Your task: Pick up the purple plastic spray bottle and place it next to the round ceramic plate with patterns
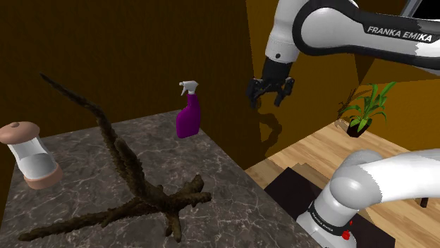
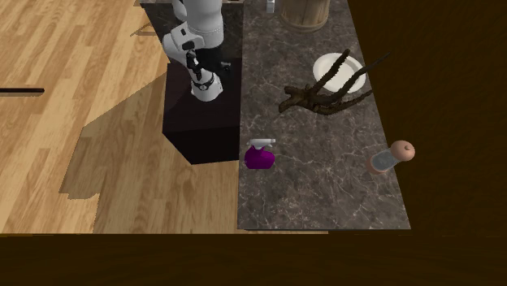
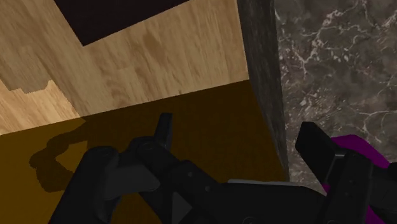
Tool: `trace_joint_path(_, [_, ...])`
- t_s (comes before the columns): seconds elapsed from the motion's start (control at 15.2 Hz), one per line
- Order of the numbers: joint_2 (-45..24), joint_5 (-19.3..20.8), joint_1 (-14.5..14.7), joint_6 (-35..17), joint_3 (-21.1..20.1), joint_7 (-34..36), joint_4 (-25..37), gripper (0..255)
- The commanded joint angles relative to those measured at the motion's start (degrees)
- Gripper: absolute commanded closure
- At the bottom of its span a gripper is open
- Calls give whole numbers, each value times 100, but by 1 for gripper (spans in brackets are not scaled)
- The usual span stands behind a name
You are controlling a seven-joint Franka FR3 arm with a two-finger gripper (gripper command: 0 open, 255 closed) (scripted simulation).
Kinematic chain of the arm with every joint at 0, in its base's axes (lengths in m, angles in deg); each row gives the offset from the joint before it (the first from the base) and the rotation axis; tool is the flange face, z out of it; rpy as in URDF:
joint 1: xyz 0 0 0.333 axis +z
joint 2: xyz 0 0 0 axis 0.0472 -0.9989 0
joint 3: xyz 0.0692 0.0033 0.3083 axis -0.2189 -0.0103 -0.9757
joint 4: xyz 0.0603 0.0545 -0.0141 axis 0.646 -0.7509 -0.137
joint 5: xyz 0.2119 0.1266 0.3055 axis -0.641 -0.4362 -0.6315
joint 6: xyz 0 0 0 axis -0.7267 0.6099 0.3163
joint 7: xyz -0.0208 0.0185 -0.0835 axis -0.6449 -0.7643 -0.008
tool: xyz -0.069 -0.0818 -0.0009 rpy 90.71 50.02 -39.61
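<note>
The claw is held wide open in the air just off the counter's edge, and nothing is gripped between its fingers. The purple spray bottle is stood upright at that edge, near the claw. The white plate is seen well apart, partly overlaid by a dark branch.

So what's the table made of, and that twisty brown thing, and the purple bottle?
The table looks like polished stone, maybe marble: dark grey with pale veins. The twisty brown thing looks like dry wood: forked, rough, bark-like. The purple bottle seems smooth plastic, plain and slightly shiny, but that's a guess.
</note>
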Motion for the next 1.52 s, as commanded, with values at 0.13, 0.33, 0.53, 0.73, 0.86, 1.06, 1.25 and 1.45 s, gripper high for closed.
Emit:
trace_joint_path(0.13, [-601, -74, -276, -252, -787, 1246, 399, 0])
trace_joint_path(0.33, [-1165, 11, -547, -403, -1397, 2195, 806, 0])
trace_joint_path(0.53, [-1849, 257, -874, -495, -2042, 3198, 1320, 0])
trace_joint_path(0.73, [-2702, 733, -1217, -492, -2733, 4299, 1946, 0])
trace_joint_path(0.86, [-3414, 1232, -1393, -401, -3203, 5119, 2435, 0])
trace_joint_path(1.06, [-4739, 2277, -1328, -42, -3741, 6447, 3307, 0])
trace_joint_path(1.25, [-6023, 3269, -631, 524, -3663, 7522, 4350, 0])
trace_joint_path(1.45, [-7068, 3957, 257, 1113, -3248, 8171, 5586, 0])
